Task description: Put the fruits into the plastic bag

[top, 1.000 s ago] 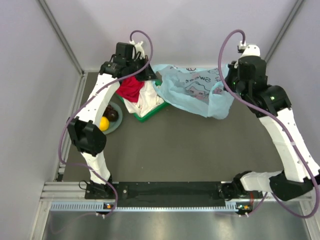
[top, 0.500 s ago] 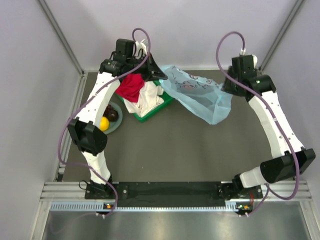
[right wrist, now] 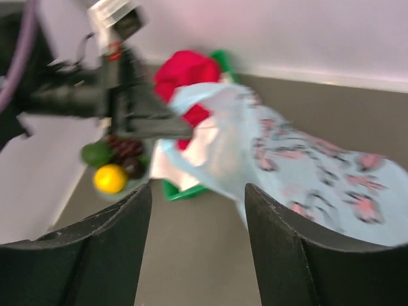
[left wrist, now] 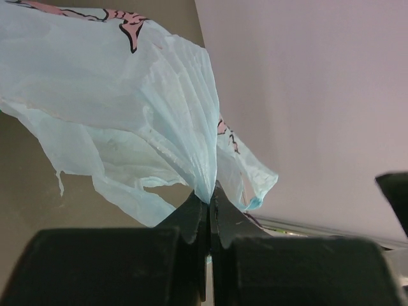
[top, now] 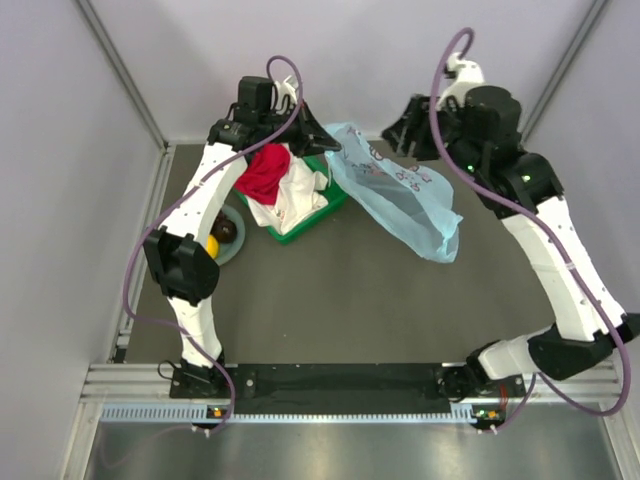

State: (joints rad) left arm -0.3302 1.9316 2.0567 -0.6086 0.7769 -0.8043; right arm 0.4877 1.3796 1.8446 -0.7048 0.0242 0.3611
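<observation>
Plastic bag (left wrist: pixel 127 95) in tight pinch of left gripper (left wrist: pixel 209 195), ahead of part-open right gripper (right wrist: pixel 197 191).

Soft, even light, faint shadows; the right wrist view is smeared, probably by motion, blurring the translucent light-blue plastic bag (right wrist: pixel 306 166).

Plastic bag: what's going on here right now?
The left gripper is shut on a bunched edge of the plastic bag, holding it up beside the green tray. The right gripper is open and holds nothing. The fruits sit on the plate at left, not yet bagged.
</observation>
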